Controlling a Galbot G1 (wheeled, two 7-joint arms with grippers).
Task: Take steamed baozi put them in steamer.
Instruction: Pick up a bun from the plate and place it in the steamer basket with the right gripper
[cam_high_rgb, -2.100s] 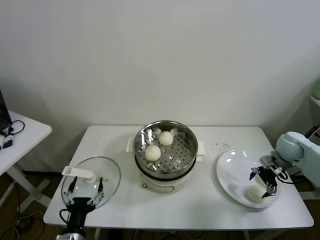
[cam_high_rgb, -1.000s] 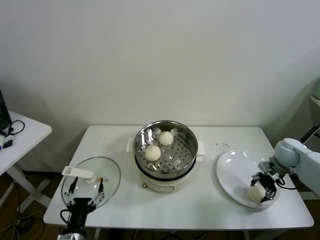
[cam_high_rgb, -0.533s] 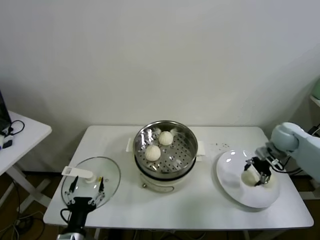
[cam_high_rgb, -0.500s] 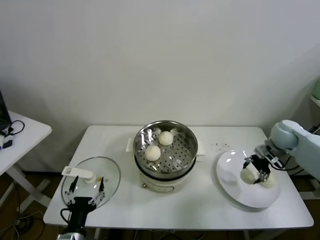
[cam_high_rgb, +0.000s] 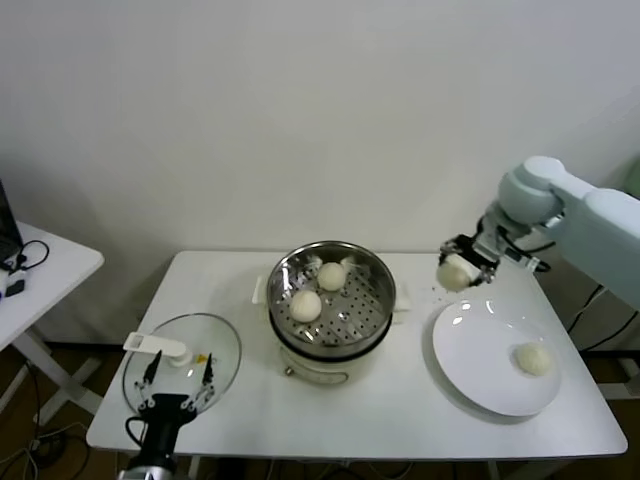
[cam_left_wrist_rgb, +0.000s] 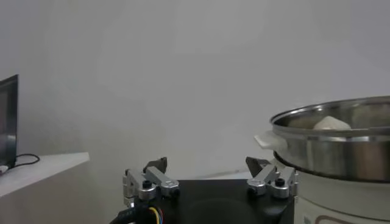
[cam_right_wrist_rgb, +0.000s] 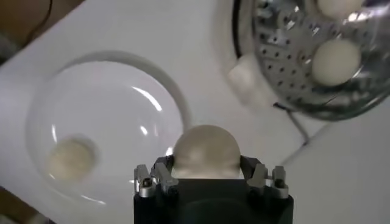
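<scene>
Third baozi (cam_high_rgb: 455, 271) is up in the air, pinched between the right gripper (cam_high_rgb: 462, 270) jaws, steamer (cam_high_rgb: 376, 275) off to the side of them. Two buns (cam_high_rgb: 306, 305) already sit inside on the perforated floor. One last bun (cam_high_rgb: 532, 358) waits on the white plate (cam_high_rgb: 470, 350) below. Left gripper (cam_left_wrist_rgb: 210, 176) idles low by the glass lid (cam_high_rgb: 225, 345), jaws wide, empty.

steamer (cam_left_wrist_rgb: 341, 137) cut off by frame edge
</scene>
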